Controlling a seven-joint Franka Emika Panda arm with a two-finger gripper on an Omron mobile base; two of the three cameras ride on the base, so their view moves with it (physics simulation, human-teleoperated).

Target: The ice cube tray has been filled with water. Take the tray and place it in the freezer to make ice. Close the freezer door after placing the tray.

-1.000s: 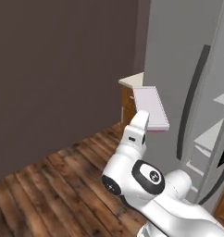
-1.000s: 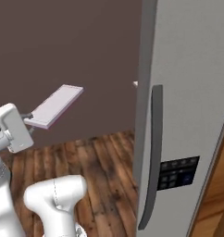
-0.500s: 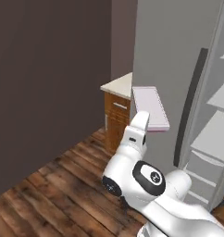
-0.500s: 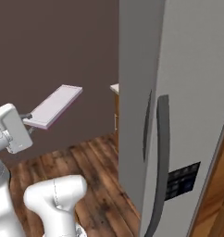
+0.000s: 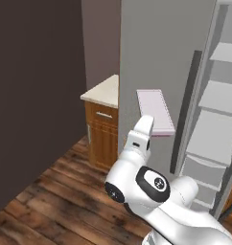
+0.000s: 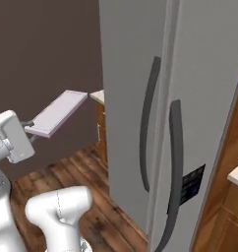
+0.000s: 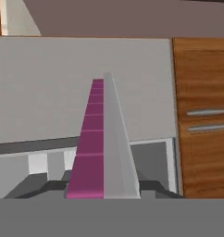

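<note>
The ice cube tray (image 6: 57,112), one only, is held level in the air, clamped at its near end by the gripper (image 6: 31,127). Beyond it stands the freezer (image 5: 206,124), its two grey doors each with one dark bar handle.

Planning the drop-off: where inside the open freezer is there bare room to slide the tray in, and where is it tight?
The pale shelves inside the freezer look bare, stacked behind the dark handle; any upper one could take the ice cube tray, which the gripper is shut on. Tightest is the freezer door edge right beside the tray. The lower drawers offer no flat top.
</note>
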